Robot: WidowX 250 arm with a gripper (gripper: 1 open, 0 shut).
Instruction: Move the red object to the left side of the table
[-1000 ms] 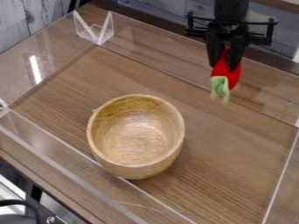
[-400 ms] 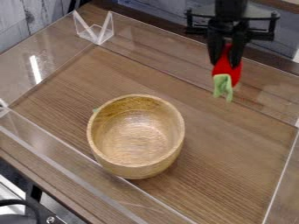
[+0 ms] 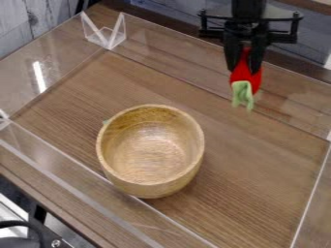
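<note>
The red object [image 3: 242, 77], a small bright-red soft toy with a light green stem hanging down, dangles above the back right part of the table [image 3: 258, 165]. My gripper [image 3: 243, 60] points straight down and is shut on the toy's upper end, its black fingers [image 3: 231, 53] on either side of the red part. The toy hangs clear of the wood, with the green stem as its lowest point.
A round light wooden bowl [image 3: 153, 149] stands near the middle front of the table. Clear acrylic walls [image 3: 45, 73] edge the tabletop on all sides. A small clear acrylic piece [image 3: 104, 31] sits at the back left corner.
The gripper and the hanging toy have shifted slightly left in the picture. The grip has stayed the same.
</note>
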